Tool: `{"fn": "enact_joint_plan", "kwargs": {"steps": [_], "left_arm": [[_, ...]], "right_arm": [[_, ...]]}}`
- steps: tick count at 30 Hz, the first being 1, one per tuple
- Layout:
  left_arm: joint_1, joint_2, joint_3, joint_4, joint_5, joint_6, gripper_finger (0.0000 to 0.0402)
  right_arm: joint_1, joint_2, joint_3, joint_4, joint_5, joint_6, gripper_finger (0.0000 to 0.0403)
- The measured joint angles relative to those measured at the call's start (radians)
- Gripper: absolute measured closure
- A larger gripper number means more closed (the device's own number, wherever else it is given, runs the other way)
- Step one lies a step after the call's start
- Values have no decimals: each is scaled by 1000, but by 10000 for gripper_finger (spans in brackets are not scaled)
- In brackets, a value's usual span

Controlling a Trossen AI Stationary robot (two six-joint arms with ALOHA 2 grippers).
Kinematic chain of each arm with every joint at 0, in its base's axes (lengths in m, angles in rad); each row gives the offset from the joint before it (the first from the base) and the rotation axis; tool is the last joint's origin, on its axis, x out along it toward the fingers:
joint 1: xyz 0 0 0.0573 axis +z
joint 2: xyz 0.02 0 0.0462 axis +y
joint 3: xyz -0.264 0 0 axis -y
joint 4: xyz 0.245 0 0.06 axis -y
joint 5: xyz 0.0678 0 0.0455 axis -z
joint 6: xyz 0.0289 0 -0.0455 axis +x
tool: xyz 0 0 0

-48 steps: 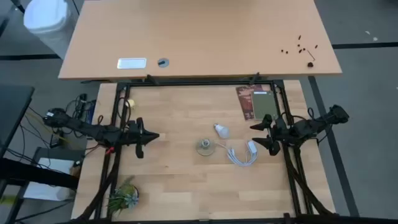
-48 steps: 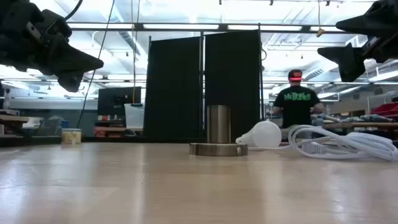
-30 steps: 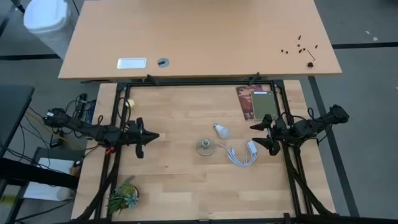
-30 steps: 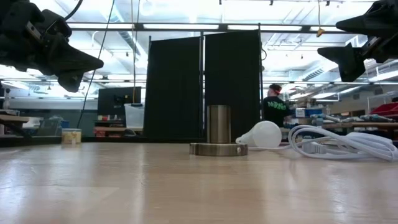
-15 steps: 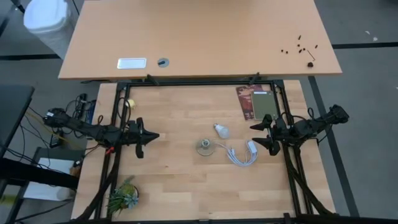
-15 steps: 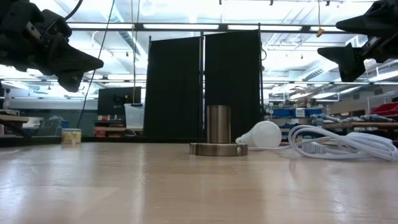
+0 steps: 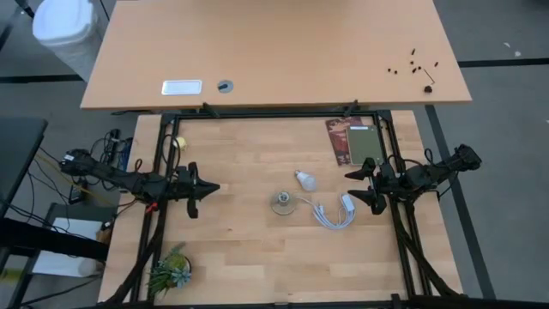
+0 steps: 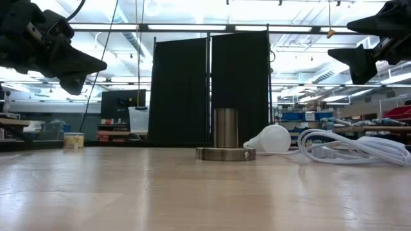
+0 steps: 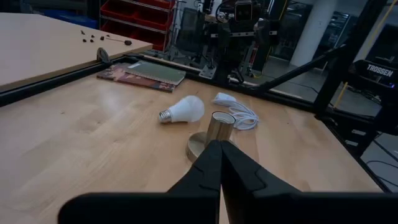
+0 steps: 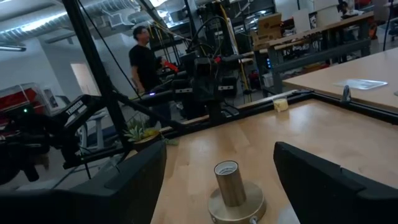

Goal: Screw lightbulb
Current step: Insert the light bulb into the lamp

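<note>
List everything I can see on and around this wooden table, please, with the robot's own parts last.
lightbulb: one, white with a silvery screw base, lying on its side mid-table beside the socket.
socket: one, metallic, a short tube standing upright on a round flat base, mid-table.
plug and cord: one, white, coiled on the table right of the socket.
booklets: brown and green, lying flat at the table's far right corner.
small plant: one, green, at the table's near left corner.
person: one, in dark clothes, standing in the room beyond the table.
left gripper: one, dark, shut, above the table's left side.
right gripper: one, dark, open, above the plug's right.
</note>
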Motion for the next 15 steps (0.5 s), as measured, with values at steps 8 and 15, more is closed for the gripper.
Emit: {"fn": "enact_joint_plan", "kwargs": {"steps": [8, 15], "left_arm": [[0, 0, 0, 79, 0, 0, 391], [0, 0, 0, 116, 23, -64, 391]], "right_arm": [[-1, 1, 0, 72, 1, -21, 97], [-1, 20, 0, 134, 37, 34, 97]]}}
